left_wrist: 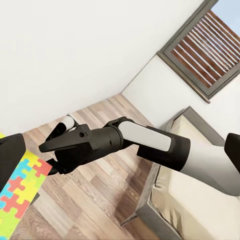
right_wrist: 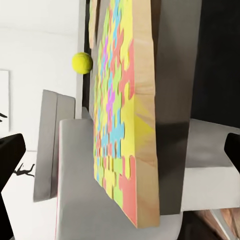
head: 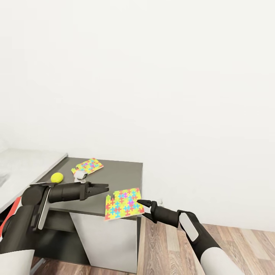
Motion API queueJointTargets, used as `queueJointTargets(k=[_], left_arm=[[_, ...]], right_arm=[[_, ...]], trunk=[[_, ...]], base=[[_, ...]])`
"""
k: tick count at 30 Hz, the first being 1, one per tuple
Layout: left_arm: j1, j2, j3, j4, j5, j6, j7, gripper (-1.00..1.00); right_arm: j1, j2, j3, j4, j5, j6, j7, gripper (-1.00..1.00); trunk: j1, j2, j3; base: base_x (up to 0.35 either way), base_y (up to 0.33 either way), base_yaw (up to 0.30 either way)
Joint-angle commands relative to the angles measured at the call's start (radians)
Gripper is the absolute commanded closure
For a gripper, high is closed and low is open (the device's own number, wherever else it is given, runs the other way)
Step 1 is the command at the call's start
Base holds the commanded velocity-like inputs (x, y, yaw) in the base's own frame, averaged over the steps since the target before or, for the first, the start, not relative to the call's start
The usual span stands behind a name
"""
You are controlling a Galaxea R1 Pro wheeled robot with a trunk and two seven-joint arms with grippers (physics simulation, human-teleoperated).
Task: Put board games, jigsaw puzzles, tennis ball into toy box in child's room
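Note:
Two jigsaw puzzles lie on the table's dark grey section (head: 122, 175). The far puzzle (head: 88, 165) sits near the back. The near puzzle (head: 124, 204) overhangs the front right corner. My right gripper (head: 142, 206) is open, its fingers straddling this puzzle's right edge; the right wrist view shows the puzzle (right_wrist: 115, 125) edge-on between the spread fingers. The tennis ball (head: 57, 177) rests on the left of the dark section. My left gripper (head: 104, 187) hovers open over the table, between the ball and the near puzzle. The toy box and board games are out of view.
A small white-grey object (head: 79, 175) sits by the far puzzle. The pale grey tabletop (head: 23, 164) adjoins on the left. A white wall rises behind, and wood floor (head: 172, 244) lies to the right. The left wrist view shows the bed (left_wrist: 200, 200) and a shuttered window (left_wrist: 210, 45).

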Motion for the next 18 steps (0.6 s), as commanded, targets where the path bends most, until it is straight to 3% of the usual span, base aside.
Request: queueJointTargets(k=[1, 18], left_arm=[[-0.001, 0.000, 0.000, -0.001, -0.006, 0.010, -0.006, -1.00], [-0.001, 0.000, 0.000, -0.001, -0.006, 0.010, -0.006, -1.00]], right_arm=[[-0.001, 0.000, 0.000, 0.000, -0.003, 0.005, 0.000, -1.00], [-0.001, 0.000, 0.000, 0.000, -0.004, 0.008, 0.000, -1.00]], trunk=[[0.000, 0.000, -0.001], [0.000, 0.000, -0.001]], base=[[0.000, 0.016, 0.000], [-0.021, 0.021, 0.000]])
